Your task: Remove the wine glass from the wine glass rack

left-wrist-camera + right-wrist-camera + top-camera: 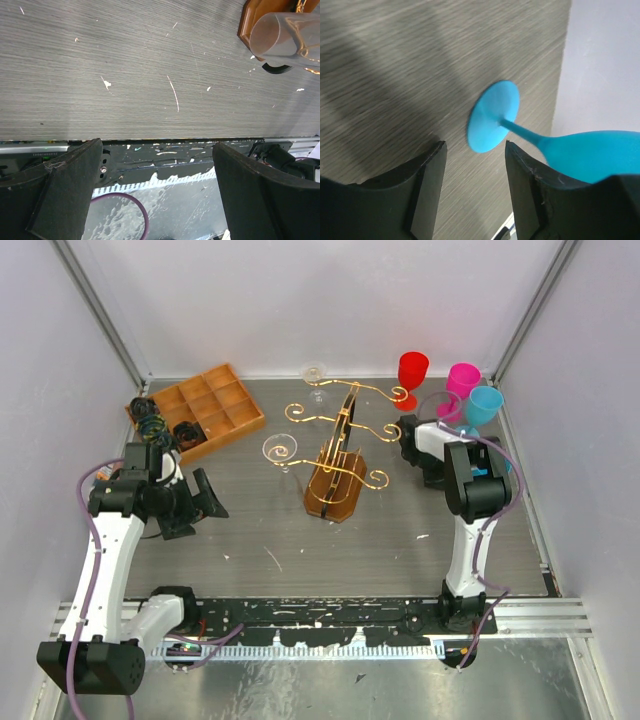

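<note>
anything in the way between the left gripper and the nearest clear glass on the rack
Nothing visible: only bare table lies between the open left gripper and that clear wine glass on the wine glass rack; the orange tray sits farther back.

Wine glass rack (338,450): shiny gold wire, glossy wooden base; blue glass (490,117): matt plastic.
</note>
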Tool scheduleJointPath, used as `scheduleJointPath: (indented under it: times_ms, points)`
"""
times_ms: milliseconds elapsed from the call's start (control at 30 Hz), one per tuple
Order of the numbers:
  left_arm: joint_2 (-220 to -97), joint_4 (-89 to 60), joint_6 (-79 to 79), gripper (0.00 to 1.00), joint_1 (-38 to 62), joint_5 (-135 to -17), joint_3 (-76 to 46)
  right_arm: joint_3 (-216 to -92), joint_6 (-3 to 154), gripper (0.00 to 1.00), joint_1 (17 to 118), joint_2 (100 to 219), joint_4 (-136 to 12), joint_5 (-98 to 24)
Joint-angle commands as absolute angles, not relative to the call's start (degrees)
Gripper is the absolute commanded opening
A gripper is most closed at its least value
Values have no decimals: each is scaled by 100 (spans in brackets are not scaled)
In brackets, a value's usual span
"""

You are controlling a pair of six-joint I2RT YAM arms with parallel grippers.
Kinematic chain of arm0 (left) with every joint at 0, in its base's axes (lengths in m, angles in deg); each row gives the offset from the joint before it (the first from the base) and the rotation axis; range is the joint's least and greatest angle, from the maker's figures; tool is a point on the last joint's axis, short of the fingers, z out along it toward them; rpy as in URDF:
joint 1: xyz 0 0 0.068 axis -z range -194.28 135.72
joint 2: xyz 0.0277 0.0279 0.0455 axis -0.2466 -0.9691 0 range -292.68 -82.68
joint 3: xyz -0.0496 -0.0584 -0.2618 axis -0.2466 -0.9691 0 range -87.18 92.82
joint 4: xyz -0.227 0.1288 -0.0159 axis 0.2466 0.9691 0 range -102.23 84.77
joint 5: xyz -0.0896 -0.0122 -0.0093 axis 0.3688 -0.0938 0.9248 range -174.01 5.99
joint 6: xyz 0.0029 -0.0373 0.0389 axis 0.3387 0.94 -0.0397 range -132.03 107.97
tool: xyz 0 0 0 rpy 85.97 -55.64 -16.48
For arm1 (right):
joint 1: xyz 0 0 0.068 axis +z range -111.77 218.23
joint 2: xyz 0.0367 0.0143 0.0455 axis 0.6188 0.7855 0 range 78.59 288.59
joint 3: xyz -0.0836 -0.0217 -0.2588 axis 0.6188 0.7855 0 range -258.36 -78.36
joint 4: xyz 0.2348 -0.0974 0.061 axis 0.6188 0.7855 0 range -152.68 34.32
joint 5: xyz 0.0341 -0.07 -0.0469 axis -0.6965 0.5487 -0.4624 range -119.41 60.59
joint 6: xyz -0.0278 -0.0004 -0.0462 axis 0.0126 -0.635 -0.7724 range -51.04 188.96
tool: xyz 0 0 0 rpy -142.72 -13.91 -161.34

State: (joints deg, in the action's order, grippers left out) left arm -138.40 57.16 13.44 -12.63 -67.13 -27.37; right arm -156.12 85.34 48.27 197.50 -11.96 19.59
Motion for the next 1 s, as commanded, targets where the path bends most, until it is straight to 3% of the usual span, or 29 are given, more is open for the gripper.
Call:
scheduleJointPath:
  times_ms: [0, 633, 967]
  points:
    - [-13846, 5721, 1226, 98, -1288, -6675, -2715, -15667, 8819, 59, 4961, 19733, -2069, -20]
    - [-13838, 5746, 1214, 98, -1286, -6679, -2706, -15775, 8615, 64, 4920, 18819, -2299, -2586]
    - [-13795, 5818, 1213, 98, -1287, -6713, -2637, -15667, 8680, 63, 4302, 18386, -2321, -4198]
